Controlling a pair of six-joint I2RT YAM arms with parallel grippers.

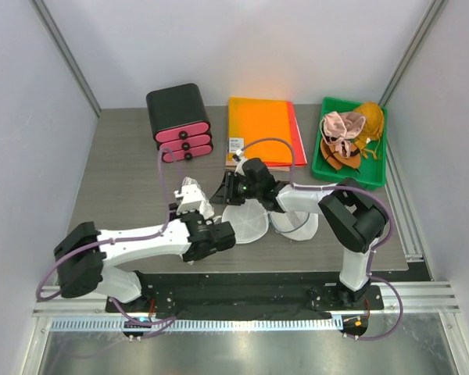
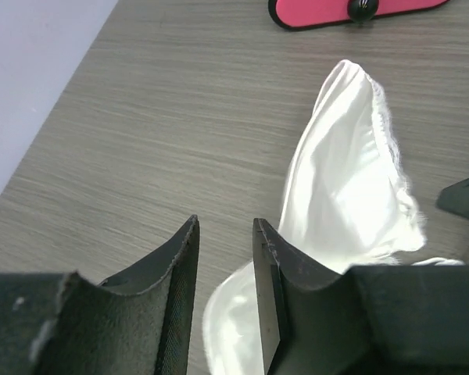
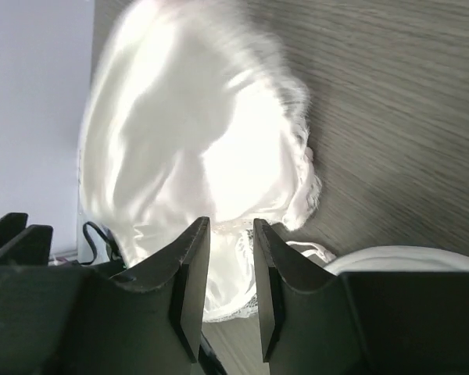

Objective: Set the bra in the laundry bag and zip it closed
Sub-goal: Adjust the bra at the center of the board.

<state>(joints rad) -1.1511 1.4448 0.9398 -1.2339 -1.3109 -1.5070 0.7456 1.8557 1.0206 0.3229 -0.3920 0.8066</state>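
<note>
There is one white satin bra (image 1: 191,194) and one white round mesh laundry bag (image 1: 248,225). The bag lies open as two domed halves side by side at the middle of the table. The bra is just left of the bag's left half, one cup standing up off the surface.

Behind them in a row stand one black box with three pink drawer fronts (image 1: 178,117), one stack of flat orange folders (image 1: 259,125) and one green plastic tray (image 1: 319,152). The tray holds a tangle of pink and orange-brown garments (image 1: 352,133), too knotted to count.

There are two arms. The left arm stretches low from the near left corner towards the centre, and the left gripper (image 2: 225,223) is at the bra's near side. Its fingers stand a narrow gap apart. White cloth shows low in that gap, but I cannot tell whether they pinch it. The right arm folds sharply at the elbow and reaches left over the bag, with the right gripper (image 3: 231,223) at the bra's other side. Its fingers are equally close together with lace-edged cloth in the slot. Whether they grip it cannot be told either.

The grey wood-grain table (image 1: 125,172) is enclosed by pale lilac-grey walls with metal corner rails. A black base plate carries both arms.
</note>
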